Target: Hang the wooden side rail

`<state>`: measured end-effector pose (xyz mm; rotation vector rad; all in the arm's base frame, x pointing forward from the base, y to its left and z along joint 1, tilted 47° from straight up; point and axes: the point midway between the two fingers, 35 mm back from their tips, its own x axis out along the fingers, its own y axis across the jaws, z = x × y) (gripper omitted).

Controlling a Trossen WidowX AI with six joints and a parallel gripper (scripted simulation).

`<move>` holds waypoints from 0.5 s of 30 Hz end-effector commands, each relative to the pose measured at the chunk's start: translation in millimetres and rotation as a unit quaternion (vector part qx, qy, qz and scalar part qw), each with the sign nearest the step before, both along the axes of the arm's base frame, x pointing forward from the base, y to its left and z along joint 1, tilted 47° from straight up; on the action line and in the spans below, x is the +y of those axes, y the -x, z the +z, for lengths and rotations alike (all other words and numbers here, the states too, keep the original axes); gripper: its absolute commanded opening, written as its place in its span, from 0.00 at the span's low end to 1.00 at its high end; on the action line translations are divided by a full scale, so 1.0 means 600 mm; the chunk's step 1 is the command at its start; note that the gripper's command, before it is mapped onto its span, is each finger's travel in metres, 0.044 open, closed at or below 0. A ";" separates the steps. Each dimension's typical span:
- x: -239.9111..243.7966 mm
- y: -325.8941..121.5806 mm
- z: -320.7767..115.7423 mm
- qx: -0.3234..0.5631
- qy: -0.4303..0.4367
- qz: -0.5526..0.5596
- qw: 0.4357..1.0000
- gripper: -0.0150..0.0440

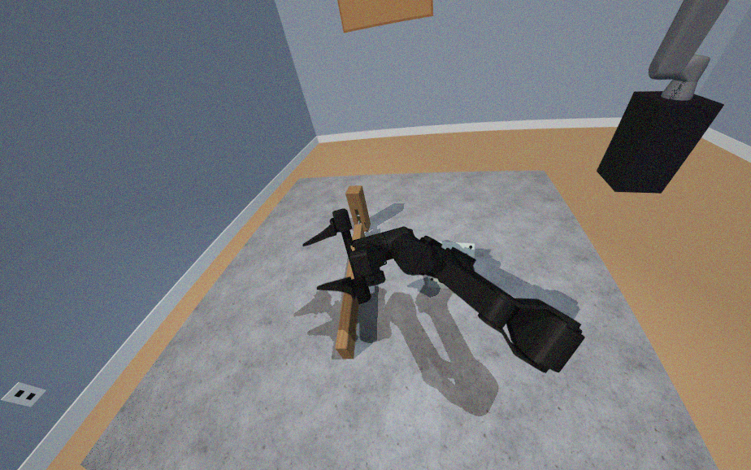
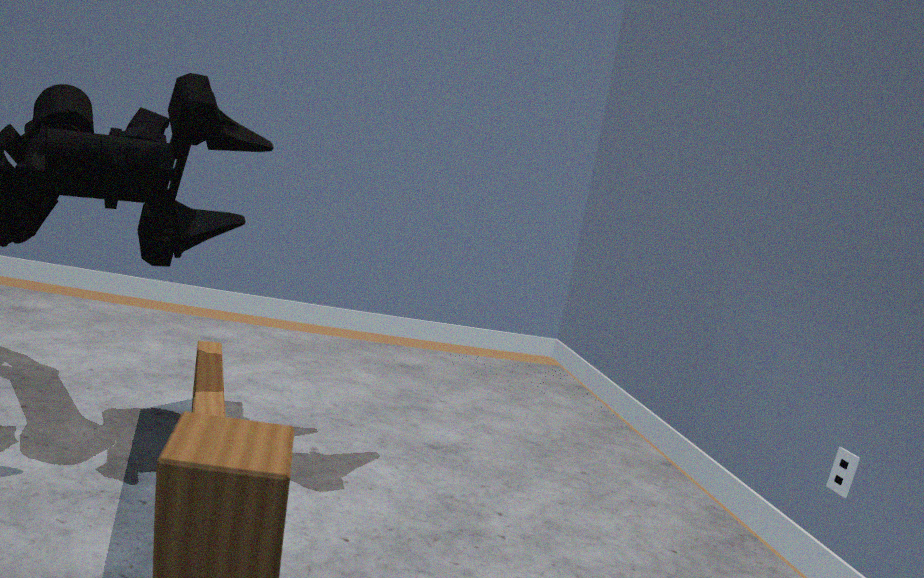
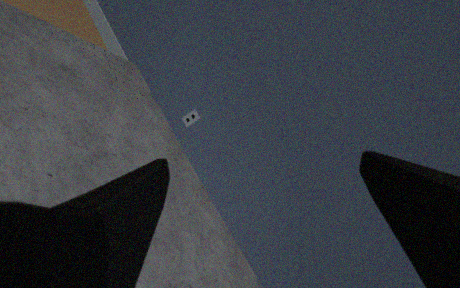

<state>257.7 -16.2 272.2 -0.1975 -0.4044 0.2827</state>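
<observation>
Top view: the wooden side rail (image 1: 347,318) (image 2: 208,374) runs lengthwise over the mottled grey table (image 1: 249,388) (image 2: 476,443) (image 3: 60,125). Its far end meets the headboard post (image 1: 354,199) (image 2: 218,518), just below the visible part of the slot (image 1: 358,215); its near end appears to rest on the table. The steel hooks and pins are too small and partly covered — I cannot tell whether they are seated.

My gripper (image 1: 310,266) (image 2: 258,183) (image 3: 265,164) is wide open, fingers well apart. In the exterior view I hold it above the rail, apart from the wood. From the top, my black arm (image 1: 479,290) (image 2: 102,163) reaches in from the right and crosses over the rail's middle, both fingertips pointing left past it. My shadow falls across the rail's near part.

Between the fingers, the wrist view takes in table edge, blue wall (image 1: 166,110) (image 2: 408,136) (image 3: 300,75) and a two-hole wall outlet (image 1: 23,393) (image 2: 842,471) (image 3: 191,118). Far right in the top view: a black pedestal (image 1: 658,144) carrying a grey arm (image 1: 686,38).
</observation>
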 end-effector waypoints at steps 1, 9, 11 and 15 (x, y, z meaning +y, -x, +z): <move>-0.053 -0.037 -0.071 0.081 -0.073 -0.032 0.994 1.00; -0.141 -0.064 -0.227 0.218 -0.215 -0.098 0.947 1.00; -0.158 -0.062 -0.268 0.249 -0.251 -0.115 0.928 1.00; -0.186 -0.046 -0.352 0.305 -0.323 -0.150 0.883 1.00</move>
